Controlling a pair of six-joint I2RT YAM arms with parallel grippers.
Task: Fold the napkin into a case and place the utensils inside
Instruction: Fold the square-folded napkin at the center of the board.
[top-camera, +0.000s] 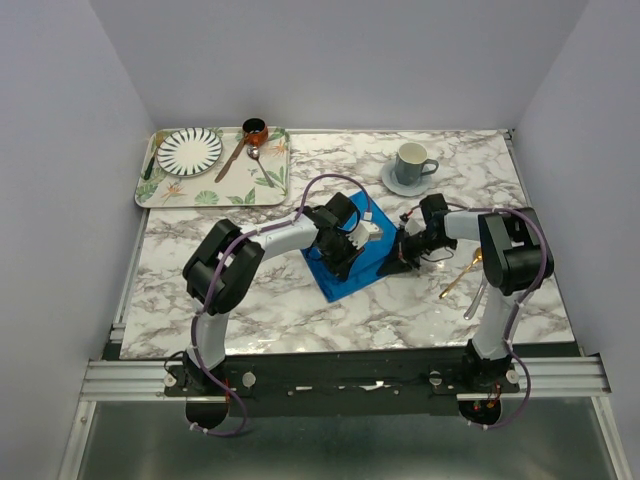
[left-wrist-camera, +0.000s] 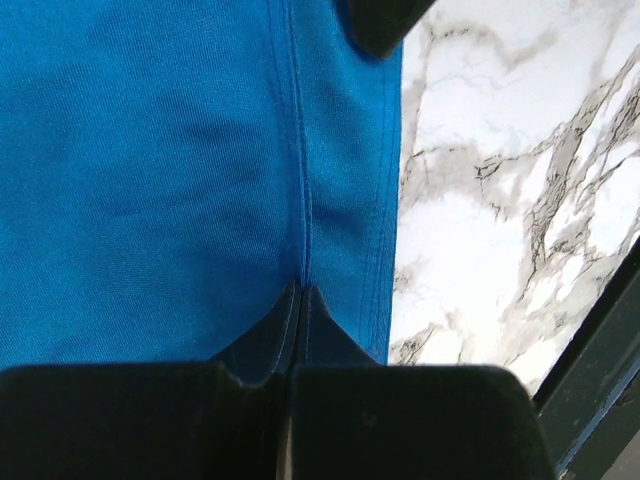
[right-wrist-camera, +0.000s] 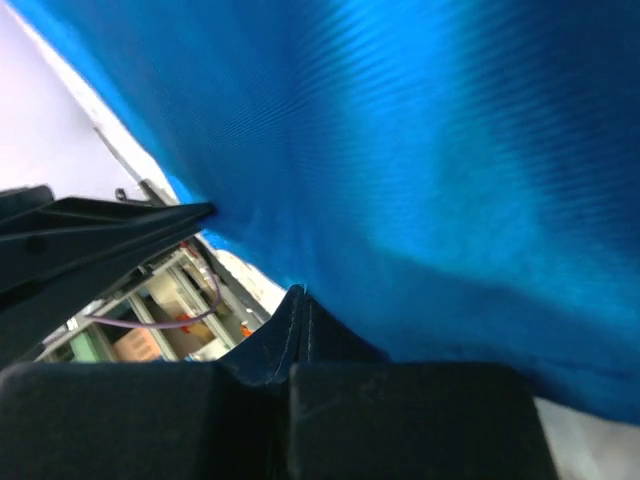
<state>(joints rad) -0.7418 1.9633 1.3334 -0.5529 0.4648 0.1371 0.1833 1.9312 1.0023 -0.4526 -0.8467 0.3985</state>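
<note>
left fingers (left-wrist-camera: 270, 340): pressed tight together, pinching a little ridge of the napkin (top-camera: 345, 280) right at the tips. A stitched line runs straight up the cloth from the pinch.
right fingers (right-wrist-camera: 265, 345): same deal, clamped together on blue cloth, with a fold of it caught between the tips.
where the napkin is: middle of the bench (top-camera: 300, 310), between the two arms. From the top camera it reads as a folded-over, slanted rectangle, with its near corner pointing back toward the arm bases.
left-side look: the cloth is spread fairly flat, and bare marble shows just past its hemmed edge.
right-side look: blue cloth rises up and fills most of the frame, so that side looks lifted off the marble. A dark part pokes in from the left and I can't tell for sure what it is.
utensils: the gold spoon (top-camera: 458, 280) lies on bare marble right of the napkin, not touching it and close by the right arm. A pale silver piece (top-camera: 474, 303) sits just beside it, partly hidden by that arm, so it's hard to make out.
tray (top-camera: 210, 198): far left corner, leafy print, carrying a striped plate (top-camera: 189, 150), a brown-handled spoon (top-camera: 233, 157) and a small copper-coloured pot (top-camera: 255, 130).
cup (top-camera: 410, 162): sits on a saucer (top-camera: 393, 183) at the far side, beyond the napkin and clear of it.
</note>
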